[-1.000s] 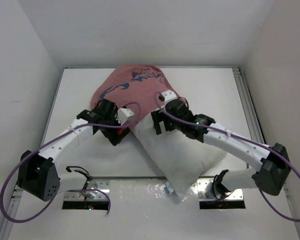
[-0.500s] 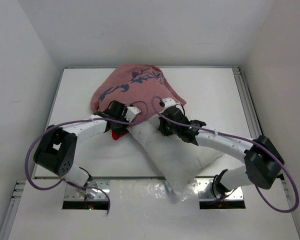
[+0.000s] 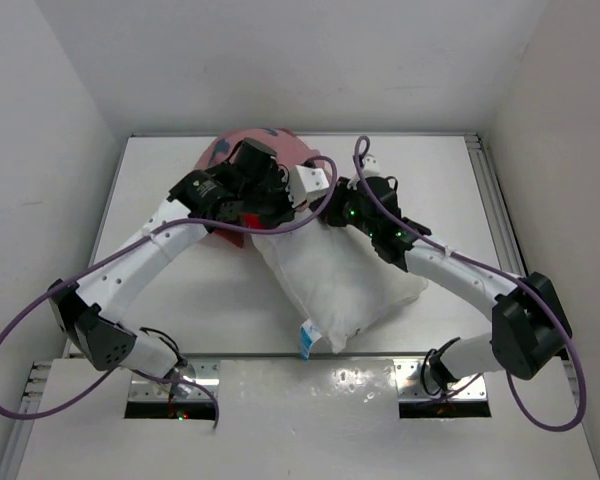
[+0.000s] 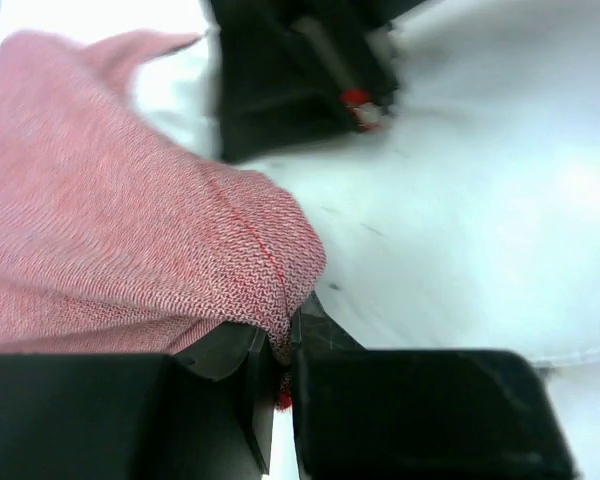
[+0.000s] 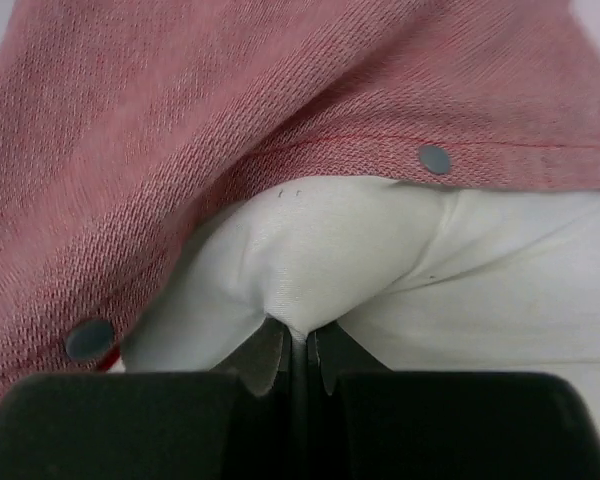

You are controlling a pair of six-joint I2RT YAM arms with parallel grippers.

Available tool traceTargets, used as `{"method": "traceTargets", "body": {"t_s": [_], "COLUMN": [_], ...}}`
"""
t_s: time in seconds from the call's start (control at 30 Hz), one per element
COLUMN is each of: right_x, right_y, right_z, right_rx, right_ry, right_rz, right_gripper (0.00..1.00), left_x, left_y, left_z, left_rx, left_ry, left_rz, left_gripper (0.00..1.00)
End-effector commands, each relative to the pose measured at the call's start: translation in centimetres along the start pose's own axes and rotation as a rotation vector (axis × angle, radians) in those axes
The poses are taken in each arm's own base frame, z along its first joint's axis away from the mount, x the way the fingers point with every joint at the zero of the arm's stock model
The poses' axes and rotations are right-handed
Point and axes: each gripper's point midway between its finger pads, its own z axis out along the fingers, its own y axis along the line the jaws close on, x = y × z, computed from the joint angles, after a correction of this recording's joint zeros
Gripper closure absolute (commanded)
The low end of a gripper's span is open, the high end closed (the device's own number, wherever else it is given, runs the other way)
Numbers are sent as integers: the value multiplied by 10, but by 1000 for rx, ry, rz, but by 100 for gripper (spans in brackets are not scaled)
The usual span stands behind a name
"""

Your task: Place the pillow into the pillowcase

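The white pillow lies slanted across the table's middle, its blue-and-white tag at the near corner. Its far end goes into the mouth of the red pillowcase, which the arms mostly cover in the top view. My left gripper is shut on the pillowcase's hem, with the pillow beside it. My right gripper is shut on a pinch of the pillow, just under the pillowcase's edge with its grey snaps. The two grippers are close together.
The white table is boxed in by walls on the left, back and right. A metal rail runs along its right side. Both arm bases and their mounting plates sit at the near edge.
Both grippers went from open to shut, the left on the pillowcase hem, the right on the pillow. Both arms then moved toward the back, and the pillow slid back from the near edge.
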Motion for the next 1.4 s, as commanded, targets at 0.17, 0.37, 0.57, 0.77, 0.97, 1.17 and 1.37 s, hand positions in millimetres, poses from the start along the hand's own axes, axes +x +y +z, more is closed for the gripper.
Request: {"method": "traceTargets", "body": {"t_s": [0.17,0.37,0.57,0.77,0.97,1.17,1.37], "right_x": [-130,-124,-81,10,32,-2,-2], "right_y": [86,76,73,41,1,-19,-52], "right_z": [-57,-68,-53,-46,-68,-89,-92], "right_rx": [-196,-115,-17,16,128,182,184], "right_ry": [-531,-594,-462,-229,-144,-85,76], "right_rz": [224,243,55,-65,-158,-243,-229], "right_gripper": [100,100,100,81,1,92,1], "left_x": [-85,-112,-80,-10,-16,-6,28], "left_y": [-39,-34,8,-41,2,75,97], "left_z": [-47,-66,-32,-30,-42,21,61], "left_rx": [300,301,162,346,173,-140,-217], "left_ry": [-245,-336,-261,-104,-139,3,231], "left_rz": [191,237,16,126,-21,-184,-212], "left_gripper": [100,100,100,33,0,79,20]}}
